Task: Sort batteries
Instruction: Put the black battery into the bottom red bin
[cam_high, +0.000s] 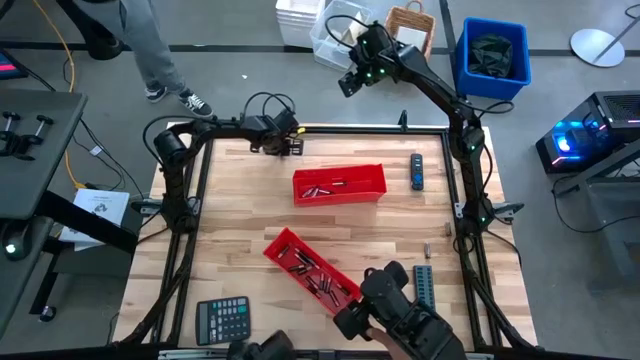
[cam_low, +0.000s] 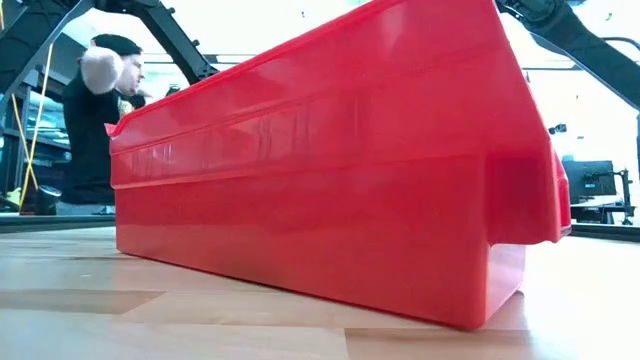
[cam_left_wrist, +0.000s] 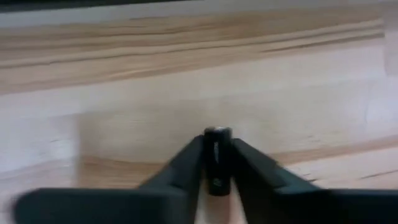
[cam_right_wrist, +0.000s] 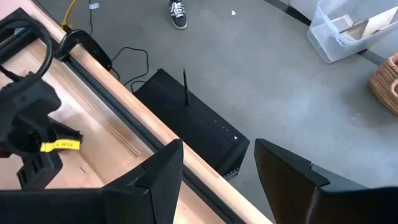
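Two red trays lie on the wooden table: one (cam_high: 338, 184) straight, past the middle, and one (cam_high: 310, 270) slanted, nearer the near edge, whose wall (cam_low: 330, 190) fills the low view. Both hold small dark batteries (cam_high: 322, 188) (cam_high: 312, 268). My left gripper (cam_high: 288, 143) is at the table's far edge, left of the straight tray, shut on one battery (cam_left_wrist: 217, 158). My right gripper (cam_right_wrist: 217, 168) is open and hangs beyond the far edge over the grey floor, touching nothing. My left gripper pinches a single battery between its two fingers (cam_left_wrist: 186, 168), near their free ends. The battery's dark body (cam_left_wrist: 217, 168) sits in the gap and its lighter metallic end (cam_left_wrist: 217, 132) sticks out past the fingertips. Bare wood lies beneath; I cannot tell whether the battery touches it.
A calculator (cam_high: 222, 318) lies at the near left corner. A black-and-blue device (cam_high: 417, 172) sits right of the straight tray, and a grey ridged strip (cam_high: 425, 283) lies near the right edge. A dark mount (cam_high: 400, 315) stands at the near edge. A person (cam_low: 105, 110) is beyond the table.
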